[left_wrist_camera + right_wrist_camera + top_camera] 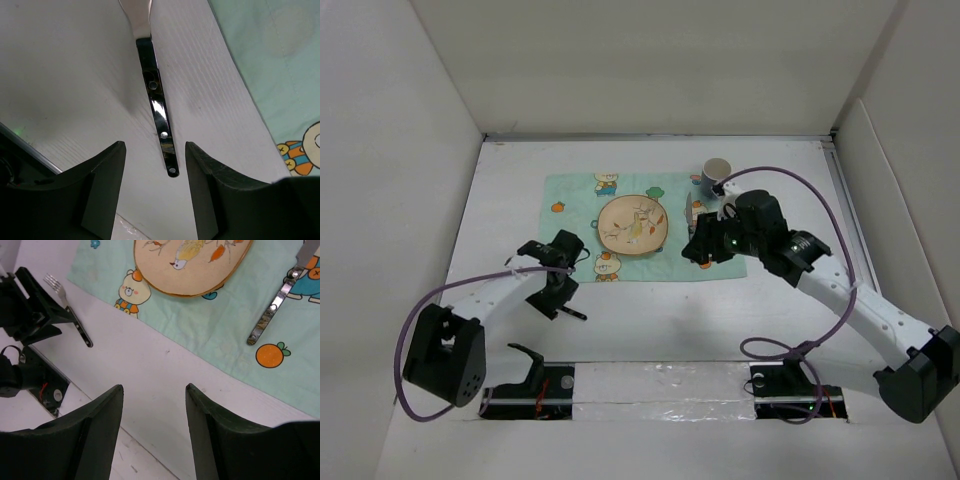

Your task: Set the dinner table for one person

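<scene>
The white dinner table (650, 320) carries a mint-green placemat (575, 200) with a round cartoon-print plate (632, 224) on it. A cup (717, 172) stands at the mat's far right corner. A knife (272, 307) lies on the mat to the right of the plate (192, 265). A fork (157, 105) with a shiny black handle lies on the bare table just in front of the mat's near left corner. My left gripper (154, 144) is open, its fingers either side of the handle end without touching it. My right gripper (154, 386) is open and empty above the table by the mat's near edge.
White walls enclose the table on the left, back and right. A taped strip (660, 385) with the arm bases runs along the near edge. Purple cables loop beside both arms.
</scene>
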Robot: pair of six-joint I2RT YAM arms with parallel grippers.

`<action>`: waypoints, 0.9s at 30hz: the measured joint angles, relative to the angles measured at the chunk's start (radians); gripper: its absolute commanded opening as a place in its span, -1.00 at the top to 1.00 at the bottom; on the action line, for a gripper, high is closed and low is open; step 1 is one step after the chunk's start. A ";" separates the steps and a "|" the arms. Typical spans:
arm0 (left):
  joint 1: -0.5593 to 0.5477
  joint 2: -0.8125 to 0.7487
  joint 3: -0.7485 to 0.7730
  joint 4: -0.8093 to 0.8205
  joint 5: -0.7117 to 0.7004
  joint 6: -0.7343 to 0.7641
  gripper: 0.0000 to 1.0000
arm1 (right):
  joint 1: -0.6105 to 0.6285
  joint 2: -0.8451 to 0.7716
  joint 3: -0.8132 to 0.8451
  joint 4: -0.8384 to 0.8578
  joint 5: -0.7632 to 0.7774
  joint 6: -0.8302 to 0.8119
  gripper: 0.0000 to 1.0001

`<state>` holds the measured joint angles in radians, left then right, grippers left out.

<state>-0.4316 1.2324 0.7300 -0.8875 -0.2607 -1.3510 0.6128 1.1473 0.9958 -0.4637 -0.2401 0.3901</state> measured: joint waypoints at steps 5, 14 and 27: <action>0.000 0.065 0.021 0.002 -0.044 -0.009 0.07 | 0.003 -0.056 0.000 0.000 -0.021 -0.002 -0.16; -0.033 0.170 0.001 0.111 -0.037 -0.067 0.12 | -0.007 -0.078 0.072 -0.050 -0.041 -0.008 -0.16; -0.038 0.039 -0.094 0.175 -0.009 -0.145 1.00 | -0.044 -0.052 0.136 -0.096 -0.056 -0.026 -0.16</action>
<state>-0.4694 1.2713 0.6357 -0.7128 -0.2699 -1.4963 0.5686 1.0950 1.1316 -0.5598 -0.2966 0.3637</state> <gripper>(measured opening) 0.061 0.580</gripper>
